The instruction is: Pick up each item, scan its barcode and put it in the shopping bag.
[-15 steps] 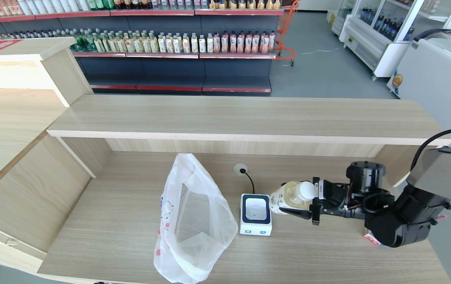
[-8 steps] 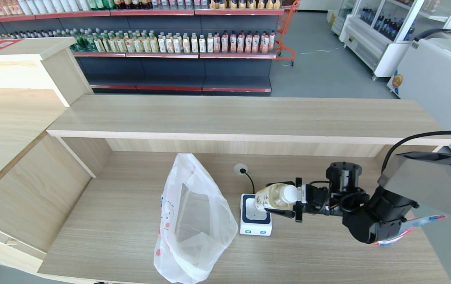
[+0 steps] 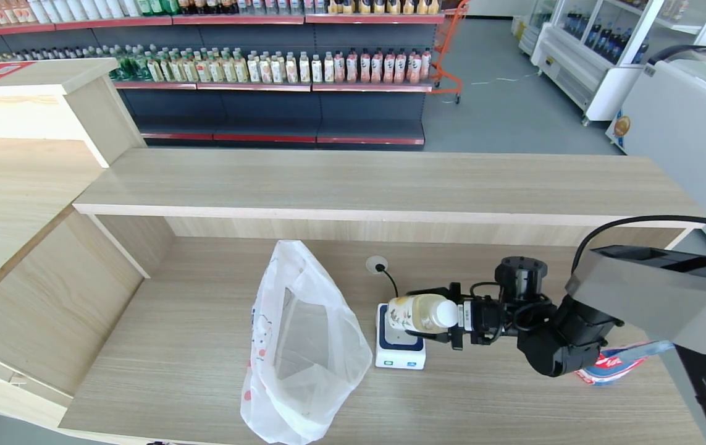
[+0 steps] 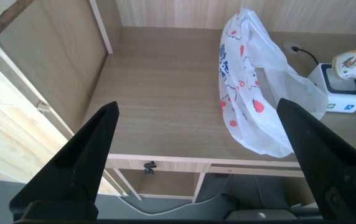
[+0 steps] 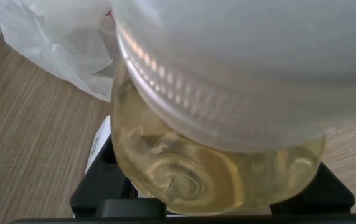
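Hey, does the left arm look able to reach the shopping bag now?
Likely yes: the left tool is open and empty, bare counter lies between it and the shopping bag, and the right tool holds the bottle over the scanner.

bottle over the scanner
pale yellow drink, white cap, held sideways just above the white scanner; white plastic bag stands open beside it.

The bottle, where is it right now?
In the head view, the bottle lies sideways in the right claw, over the scanner, just right of the shopping bag.
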Controlling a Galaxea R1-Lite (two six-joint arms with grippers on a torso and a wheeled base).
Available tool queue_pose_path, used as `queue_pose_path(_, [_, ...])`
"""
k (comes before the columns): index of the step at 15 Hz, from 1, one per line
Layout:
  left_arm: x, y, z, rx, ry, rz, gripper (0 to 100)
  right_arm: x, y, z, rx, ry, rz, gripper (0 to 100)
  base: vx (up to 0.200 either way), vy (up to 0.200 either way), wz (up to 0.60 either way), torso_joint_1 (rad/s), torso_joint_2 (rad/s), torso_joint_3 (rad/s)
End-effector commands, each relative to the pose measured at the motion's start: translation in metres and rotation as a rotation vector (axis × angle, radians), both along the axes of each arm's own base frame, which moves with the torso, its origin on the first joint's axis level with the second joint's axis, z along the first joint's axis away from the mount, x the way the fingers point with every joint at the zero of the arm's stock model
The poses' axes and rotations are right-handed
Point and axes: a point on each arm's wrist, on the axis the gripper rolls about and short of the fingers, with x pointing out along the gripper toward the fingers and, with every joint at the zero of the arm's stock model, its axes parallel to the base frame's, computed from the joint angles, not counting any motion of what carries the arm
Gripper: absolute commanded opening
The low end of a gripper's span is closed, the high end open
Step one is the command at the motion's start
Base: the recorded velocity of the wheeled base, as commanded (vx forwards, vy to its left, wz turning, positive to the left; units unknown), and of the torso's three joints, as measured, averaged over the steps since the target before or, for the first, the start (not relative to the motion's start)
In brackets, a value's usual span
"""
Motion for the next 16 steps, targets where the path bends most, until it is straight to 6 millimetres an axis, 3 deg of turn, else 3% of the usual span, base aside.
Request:
queue_pose_path(1, [0.0,0.0,0.0,0.0,0.001,0.0,100,0.003,0.001,-0.009,-0.002,0.008,0.009,0,0.0,0.0,0.0,0.0,0.0,0.0])
queue_pose_path(5, [0.0,0.0,0.0,0.0,0.0,0.0,100,0.008,0.002,-0.016,-0.003,-0.006,0.026,0,0.0,0.0,0.0,0.0,0.0,0.0])
queue_pose_path(10, [0.0,0.0,0.0,0.0,0.0,0.0,100,0.008,0.001,-0.012,0.0,-0.009,0.02,0,0.0,0.0,0.0,0.0,0.0,0.0])
queue_pose_path(13, [0.0,0.0,0.0,0.0,0.0,0.0,100,0.001,-0.014,0.024,0.043,0.087,-0.023,0,0.0,0.0,0.0,0.0,0.0,0.0])
queue_pose_path(16, [0.0,0.0,0.0,0.0,0.0,0.0,100,-0.026,-0.043,0.093,0.141,0.254,-0.101,0,0.0,0.0,0.0,0.0,0.0,0.0])
